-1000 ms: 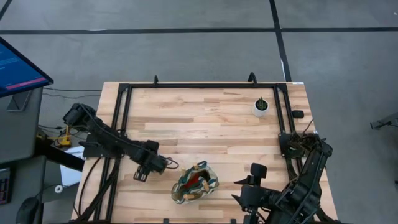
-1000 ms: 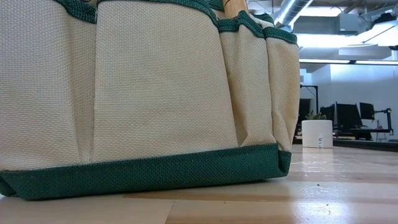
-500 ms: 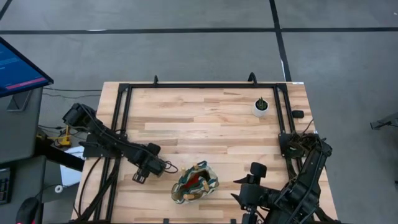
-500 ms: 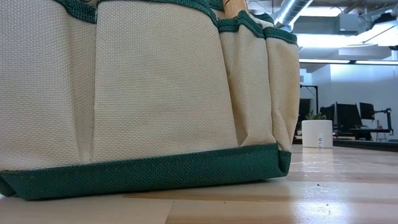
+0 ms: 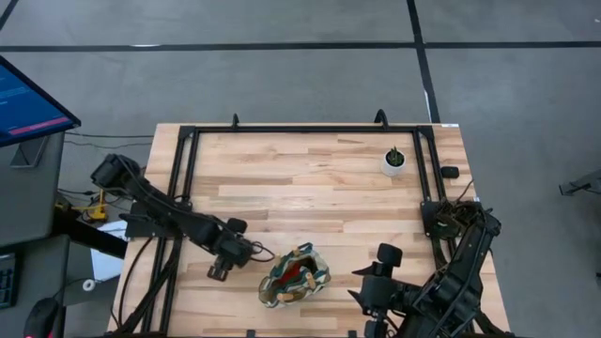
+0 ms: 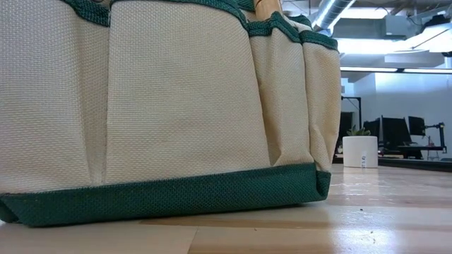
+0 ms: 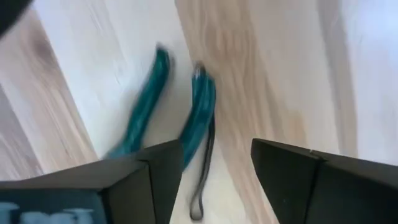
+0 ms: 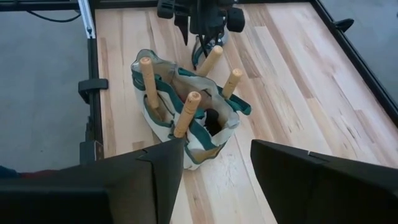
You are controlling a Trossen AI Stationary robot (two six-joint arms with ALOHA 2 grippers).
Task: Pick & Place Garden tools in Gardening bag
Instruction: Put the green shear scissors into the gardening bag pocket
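Note:
The tan and green gardening bag (image 5: 294, 276) stands on the table near its near edge and fills the low view (image 6: 155, 106). Several wooden tool handles (image 8: 186, 113) stick up out of it. Green-handled pruning shears (image 7: 186, 115) lie flat on the table, just left of the bag. My left gripper (image 7: 214, 162) is open, above and just short of the shears, with one handle's end hidden behind a finger; in the high view (image 5: 230, 259) it stands left of the bag. My right gripper (image 8: 214, 155) is open and empty, to the right of the bag.
A small white pot with a plant (image 5: 394, 161) stands at the far right of the table and shows in the low view (image 6: 360, 151). A black frame (image 5: 188, 160) runs along the table's left, far and right sides. Bare wood lies between the bag and the pot.
My left gripper has moved a little toward the table's near edge and toward the bag, staying open over the shears. The bag and my right arm have kept still.

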